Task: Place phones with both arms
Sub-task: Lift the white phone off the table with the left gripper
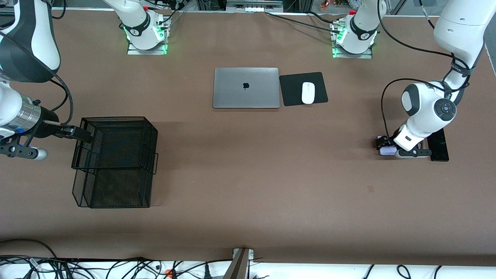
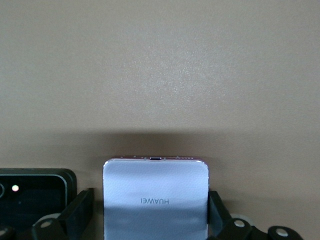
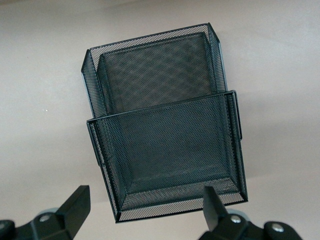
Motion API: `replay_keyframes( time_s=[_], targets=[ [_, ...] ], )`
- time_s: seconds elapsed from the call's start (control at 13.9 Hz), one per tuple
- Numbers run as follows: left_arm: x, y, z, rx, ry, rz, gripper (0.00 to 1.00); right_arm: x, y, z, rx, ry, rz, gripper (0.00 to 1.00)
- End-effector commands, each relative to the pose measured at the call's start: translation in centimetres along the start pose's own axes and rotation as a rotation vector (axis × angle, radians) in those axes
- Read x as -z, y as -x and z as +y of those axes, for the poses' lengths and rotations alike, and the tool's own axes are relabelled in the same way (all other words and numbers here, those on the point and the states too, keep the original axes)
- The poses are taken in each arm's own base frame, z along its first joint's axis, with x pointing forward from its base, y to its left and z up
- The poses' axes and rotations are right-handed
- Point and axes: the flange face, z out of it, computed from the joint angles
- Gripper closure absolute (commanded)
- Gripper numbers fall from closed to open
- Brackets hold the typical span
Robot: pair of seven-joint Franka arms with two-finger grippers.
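left gripper [image 2: 156, 220]: down on desk [image 1: 248, 174], jaws astride lilac-white phone [image 2: 155, 197], contact unclear | right gripper [image 3: 145, 212]: jaws wide, empty, over mesh basket [image 3: 165, 150]

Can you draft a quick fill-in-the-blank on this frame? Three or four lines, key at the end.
1. The left gripper is down at the table with its fingers on either side of the pale lilac-white ____.
2. The white mouse rests on a black ____.
3. The right gripper is open and hangs over the black mesh ____.
4. The silver laptop has its lid ____.

Missing words: phone; mouse pad; basket; closed
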Motion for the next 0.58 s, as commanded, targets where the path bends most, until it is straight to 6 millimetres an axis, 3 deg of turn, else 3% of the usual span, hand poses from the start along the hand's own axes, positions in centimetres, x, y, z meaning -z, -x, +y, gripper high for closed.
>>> replay_keyframes(
  time_s=[0.0,0.07,0.29,0.51],
  targets=[
    [-0.38,0.33,-0.01,0.028,-0.003,0.007,0.0,0.42,0.28,-0.06,0.001,-0.002,0.006,0.0],
    [-0.58,0.35,0.08,0.037,-0.002,0.004,0.11,0.42,0.28,-0.06,0.001,-0.002,0.006,0.0],
    [-0.74,0.3,0.16,0.057,-0.002,0.002,0.66,0.42,0.28,-0.06,0.001,-0.002,0.006,0.0],
    [-0.29,-0.42,0.82,0.09,-0.001,0.011,1.0,0.42,0.28,-0.06,0.001,-0.002,0.006,0.0]
  ],
)
